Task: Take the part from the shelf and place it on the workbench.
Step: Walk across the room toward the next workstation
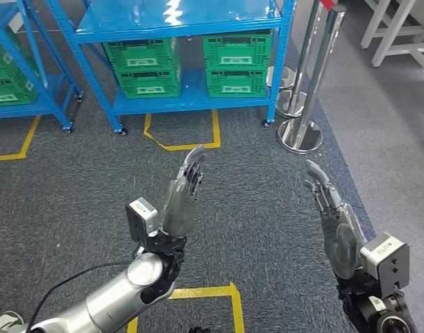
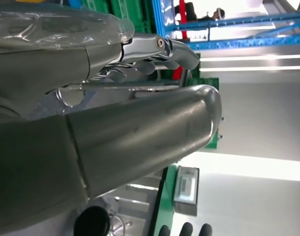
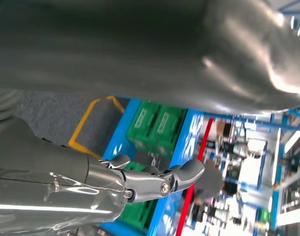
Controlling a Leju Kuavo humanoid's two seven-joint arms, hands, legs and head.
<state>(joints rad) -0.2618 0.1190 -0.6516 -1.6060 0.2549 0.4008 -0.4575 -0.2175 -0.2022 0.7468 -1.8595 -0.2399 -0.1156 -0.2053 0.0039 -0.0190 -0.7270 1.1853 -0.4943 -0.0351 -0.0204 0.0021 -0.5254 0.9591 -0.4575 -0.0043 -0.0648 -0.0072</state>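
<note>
We see both arms raised over the grey carpeted floor (image 1: 68, 187), in front of a blue shelf (image 1: 189, 97). The left hand (image 1: 183, 198) stands upright with its fingers (image 1: 195, 166) stretched out and close together, holding nothing. In the left wrist view the thick grey thumb (image 2: 141, 132) and the lighter fingers above it lie apart with only air between them. The right hand (image 1: 332, 215) is also held up, its fingers (image 1: 317, 177) extended and slightly spread, and it too holds nothing. The right wrist view shows the same: a straight silver finger (image 3: 159, 179) well apart from the broad thumb (image 3: 159, 49).

On the lower board of the blue shelf stand four green crates, stacked in two pairs: one pair toward the left end (image 1: 142, 67) and one pair toward the right end (image 1: 236, 62). We cannot tell what lies inside them, so we cannot make out the part itself; it is in neither hand. A second blue shelf (image 1: 21, 69) with more green crates (image 1: 7, 80) stands at the far left.

Yellow tape lines (image 1: 183, 139) mark the floor just before the shelf, and another yellow outline (image 1: 220, 298) lies between the two arms. Two shiny metal posts (image 1: 309, 90) on round bases stand just beside the right end of the shelf.
</note>
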